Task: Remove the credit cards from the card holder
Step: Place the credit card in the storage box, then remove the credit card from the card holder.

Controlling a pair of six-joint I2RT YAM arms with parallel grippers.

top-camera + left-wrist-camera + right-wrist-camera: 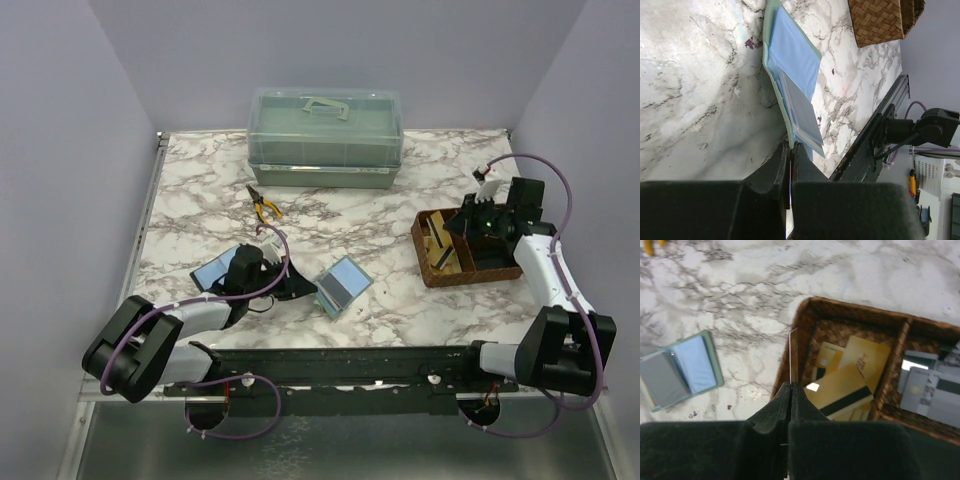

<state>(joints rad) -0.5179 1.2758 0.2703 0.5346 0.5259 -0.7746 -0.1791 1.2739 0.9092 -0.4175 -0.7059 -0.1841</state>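
The grey-green card holder point(343, 285) lies open on the marble table, blue inside, with grey slot pockets point(802, 112). My left gripper point(304, 285) is shut on its near edge point(791, 145). The holder also shows in the right wrist view point(680, 370). My right gripper point(478, 222) is shut on a thin credit card point(794, 357), seen edge-on and upright, above the left rim of the brown basket point(805, 320). Several gold cards point(850, 375) lie in the basket's left compartment. Grey cards point(925, 387) lie in its right one.
The brown divided basket point(432, 268) stands at the right. A black-framed blue panel point(213, 272) lies under my left arm. Yellow-handled pliers point(264, 206) lie mid-table. A green lidded box point(325, 138) stands at the back. Purple walls close in both sides.
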